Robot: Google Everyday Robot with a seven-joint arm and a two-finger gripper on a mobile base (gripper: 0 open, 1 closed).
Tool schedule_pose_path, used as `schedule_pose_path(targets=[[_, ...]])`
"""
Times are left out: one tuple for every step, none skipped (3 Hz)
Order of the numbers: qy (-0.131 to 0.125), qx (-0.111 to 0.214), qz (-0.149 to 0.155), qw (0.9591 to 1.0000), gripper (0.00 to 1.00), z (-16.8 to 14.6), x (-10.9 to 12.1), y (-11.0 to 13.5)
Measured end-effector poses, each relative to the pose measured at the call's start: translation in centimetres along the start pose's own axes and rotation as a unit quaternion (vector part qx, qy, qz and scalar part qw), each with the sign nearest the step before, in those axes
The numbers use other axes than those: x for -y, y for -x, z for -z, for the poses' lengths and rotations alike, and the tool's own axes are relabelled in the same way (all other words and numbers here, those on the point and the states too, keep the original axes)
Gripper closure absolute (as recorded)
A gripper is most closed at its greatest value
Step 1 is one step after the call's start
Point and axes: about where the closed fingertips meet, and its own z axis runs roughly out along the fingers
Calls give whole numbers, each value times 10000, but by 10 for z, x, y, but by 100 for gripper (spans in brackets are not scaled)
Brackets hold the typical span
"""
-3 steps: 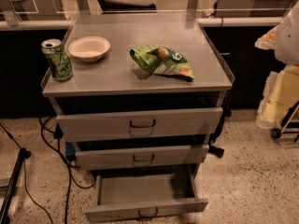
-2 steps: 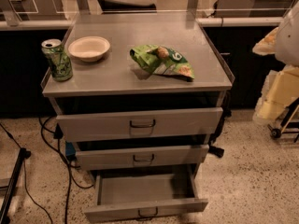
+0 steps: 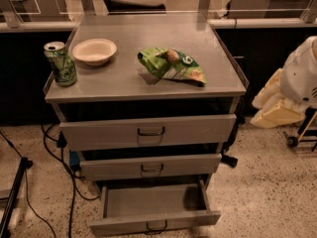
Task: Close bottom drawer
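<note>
The bottom drawer is pulled well out of the grey metal cabinet, its empty tray showing, with a small dark loop handle at the front's centre. The middle drawer and the top drawer above it stick out a little. My white arm and its pale gripper are at the right edge, beside the cabinet at top-drawer height and well away from the bottom drawer.
On the cabinet top stand a green can, a white bowl and a green chip bag. Black cables lie on the speckled floor at the left. A wheeled stand is at the right.
My white arm at the right has come down lower in the view. The three drawers have not moved.
</note>
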Motion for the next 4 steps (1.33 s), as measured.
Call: schedule_pose_path(targets=[[164,283,-179,9993,86,-48,-19,-6],[361,601,-336,9970,100,-100,-40,-11],[813,821,-505,9920,100,-169,-79,-20],[813,821,-505,9920,100,-169,-79,-20]])
